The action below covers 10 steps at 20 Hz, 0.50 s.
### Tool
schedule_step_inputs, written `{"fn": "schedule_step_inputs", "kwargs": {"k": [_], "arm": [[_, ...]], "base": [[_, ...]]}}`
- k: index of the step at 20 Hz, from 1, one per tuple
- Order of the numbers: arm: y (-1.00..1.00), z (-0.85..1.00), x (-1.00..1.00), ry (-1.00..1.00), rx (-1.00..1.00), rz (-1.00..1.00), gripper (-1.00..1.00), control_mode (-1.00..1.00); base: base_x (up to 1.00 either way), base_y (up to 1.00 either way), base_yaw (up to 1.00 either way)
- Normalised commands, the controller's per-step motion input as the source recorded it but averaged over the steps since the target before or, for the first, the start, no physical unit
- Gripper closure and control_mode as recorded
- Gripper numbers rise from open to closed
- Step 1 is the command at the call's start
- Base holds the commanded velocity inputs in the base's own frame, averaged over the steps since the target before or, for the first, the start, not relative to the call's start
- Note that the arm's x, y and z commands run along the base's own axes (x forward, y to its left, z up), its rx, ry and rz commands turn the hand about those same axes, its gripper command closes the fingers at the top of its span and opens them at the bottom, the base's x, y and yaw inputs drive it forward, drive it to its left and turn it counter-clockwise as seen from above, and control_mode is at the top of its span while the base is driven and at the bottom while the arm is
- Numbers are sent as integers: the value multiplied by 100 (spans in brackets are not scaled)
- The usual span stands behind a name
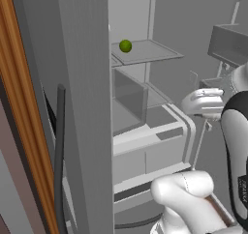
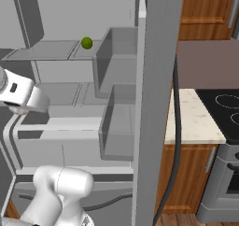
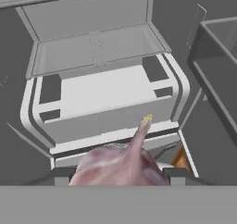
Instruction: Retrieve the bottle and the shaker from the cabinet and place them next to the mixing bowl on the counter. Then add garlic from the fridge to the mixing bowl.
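now garlic (image 3: 121,165) in gripper (image 3: 115,174), stem twd fridge (image 3: 106,93) drawers

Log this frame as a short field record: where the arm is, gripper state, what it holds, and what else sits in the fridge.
location: arm reaching in front of the open fridge
gripper: gripper shut on the garlic
held item: garlic, pinkish-white bulb between the finger tips, thin stem pointing away from the hand
fridge interior: grey shelves and clear drawers
other item: small green round fruit on an upper shelf
fridge door: open, with door bins and a dark handle
nearby: counter and stove to the right of the fridge
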Motion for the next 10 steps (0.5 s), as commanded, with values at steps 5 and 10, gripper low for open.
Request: {"fn": "schedule_step_inputs", "kwargs": {"k": [5,10], "arm": [[-3,-35,3,12,-9,4,100,-100],[0,-76,16,-5,0,3,100,-100]], "base": [[0,0,0],[0,0,0]]}}
